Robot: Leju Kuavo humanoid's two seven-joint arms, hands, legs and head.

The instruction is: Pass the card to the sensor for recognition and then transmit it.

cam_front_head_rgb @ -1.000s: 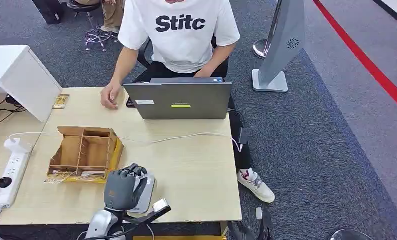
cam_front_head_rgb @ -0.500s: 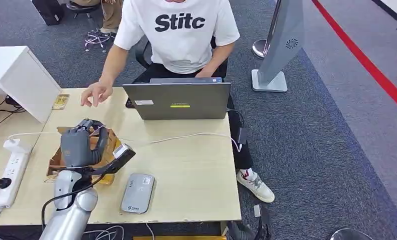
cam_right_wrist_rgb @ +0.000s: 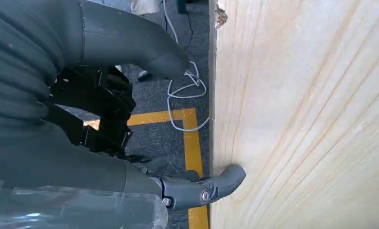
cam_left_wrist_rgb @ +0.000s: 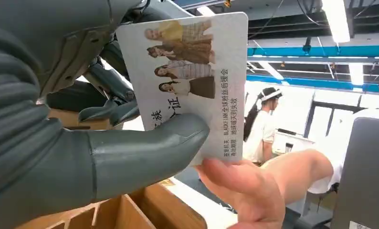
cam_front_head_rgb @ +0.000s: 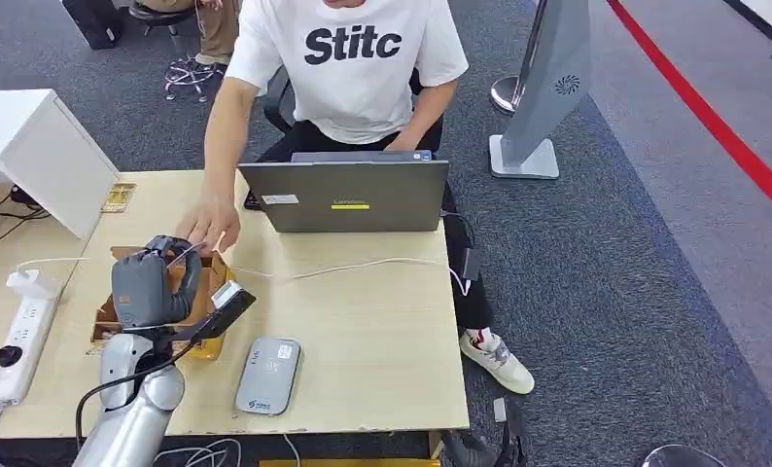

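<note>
Left hand (cam_front_head_rgb: pixel 149 282) pinching card (cam_left_wrist_rgb: pixel 192 81) over wooden box (cam_front_head_rgb: pixel 202 292); person's hand (cam_front_head_rgb: pixel 207 226) touching card. Right hand (cam_right_wrist_rgb: pixel 97 119) empty, fingers apart.

I see a pale wooden table (cam_front_head_rgb: pixel 372 321) carrying a grey laptop (cam_front_head_rgb: pixel 348 195) at twelve o'clock, an open wooden organiser box (cam_front_head_rgb: pixel 183 292) at nine, a grey card sensor (cam_front_head_rgb: pixel 267 376) at six, and a white power strip (cam_front_head_rgb: pixel 20 336) left of the box.

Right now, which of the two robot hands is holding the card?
The left hand, raised over the wooden box, pinches the card while a person's hand takes it. The right hand holds nothing beside the table edge.
</note>
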